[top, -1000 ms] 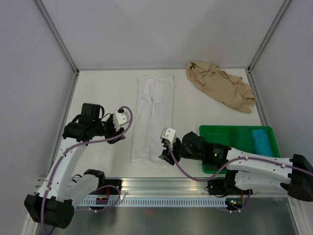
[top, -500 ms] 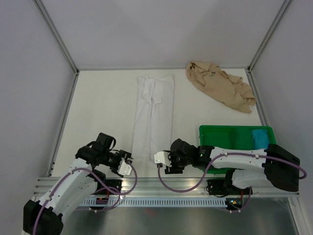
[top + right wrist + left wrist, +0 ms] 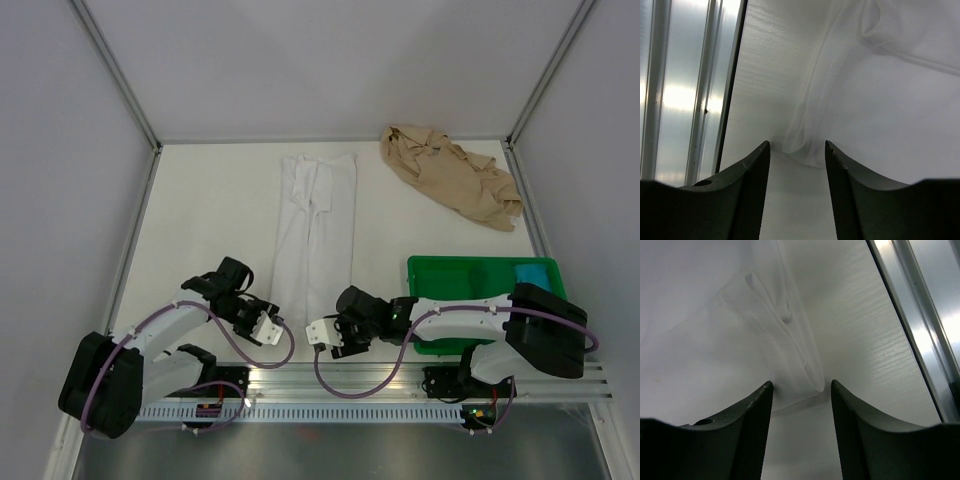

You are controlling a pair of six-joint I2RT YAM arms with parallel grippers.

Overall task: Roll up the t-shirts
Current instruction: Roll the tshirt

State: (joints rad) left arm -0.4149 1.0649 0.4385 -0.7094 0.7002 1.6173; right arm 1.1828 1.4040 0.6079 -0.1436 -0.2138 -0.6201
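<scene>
Overhead, only the top camera takes in both shirts: the white cotton t-shirt [image 3: 315,230], folded into a long narrow strip down the middle of the pale table [image 3: 210,220], and the crumpled tan-beige cotton t-shirt [image 3: 450,180] in the far right corner (beyond the green plastic tray [image 3: 470,262]). The wrist cameras alone show the strip's near hem, layered and curling at its corners. The left gripper [image 3: 802,385] and right gripper [image 3: 797,145] each straddle one near corner, jaws parted, cloth between the tips but not clamped.
</scene>
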